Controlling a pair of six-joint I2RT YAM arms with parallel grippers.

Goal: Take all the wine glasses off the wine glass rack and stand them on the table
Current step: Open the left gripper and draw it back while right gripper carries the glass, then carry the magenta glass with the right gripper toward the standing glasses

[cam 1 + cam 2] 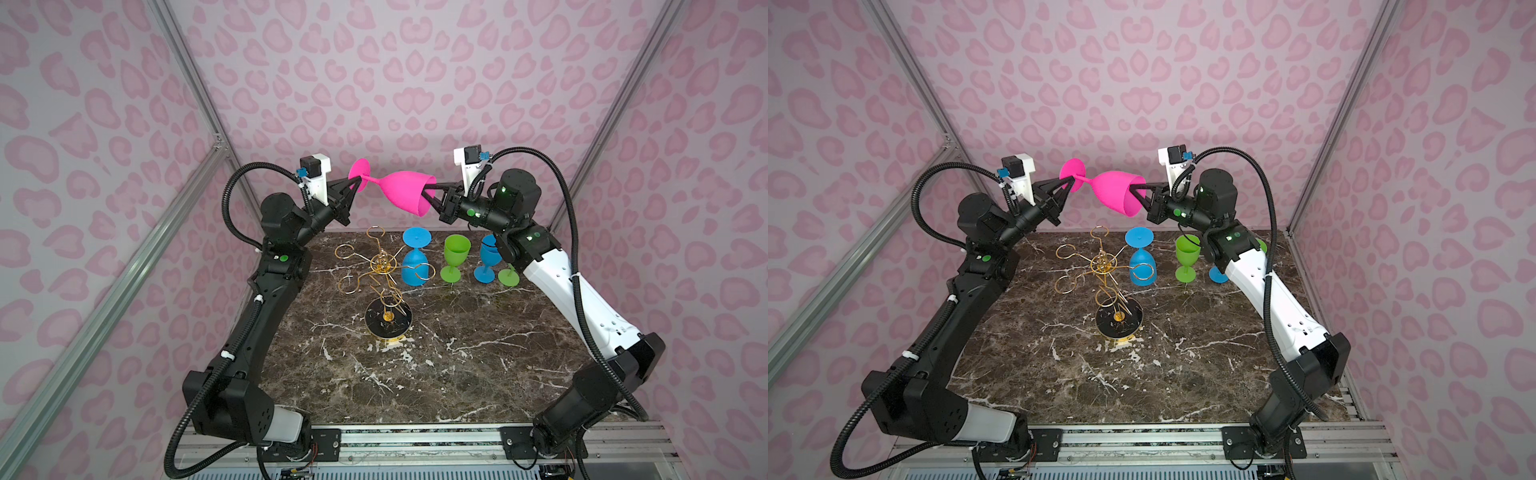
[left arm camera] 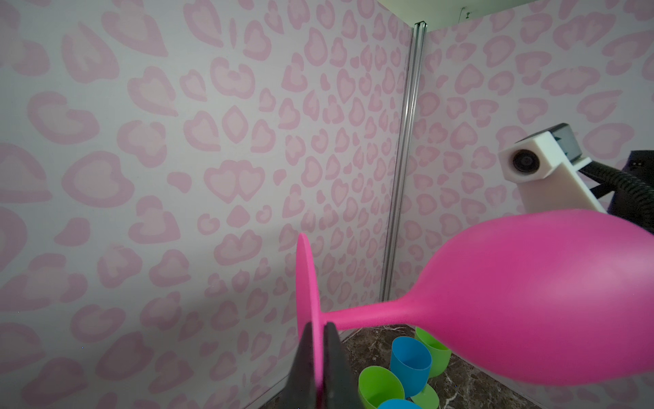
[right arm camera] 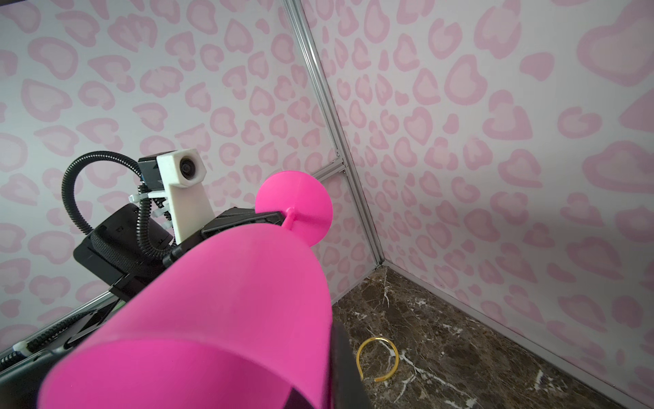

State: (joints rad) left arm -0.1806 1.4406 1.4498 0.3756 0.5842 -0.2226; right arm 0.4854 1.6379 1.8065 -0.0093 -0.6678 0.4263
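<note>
1. Our left tool is clenched on the foot disc of the pink wine glass. In the left wrist view its two fingers pinch the disc's edge.
2. Our right tool grasps the same glass at the bowl's rim, with one finger inside the mouth and one outside.
3. The glass lies sideways in the air between the two tools, foot toward 9 o'clock and mouth toward 3 o'clock. It is clear of the rack and the desk.
4. The wine glass rack stands on the marble desk at 6 o'clock of the held glass, well apart from it.
5. An inverted blue glass sits just beside the rack's hub at 3 o'clock, foot up. We cannot tell whether it hangs from an arm.
6. Farther toward 3 o'clock stand a green glass and an upright blue glass. A second green glass is partly hidden behind the right arm.
</note>
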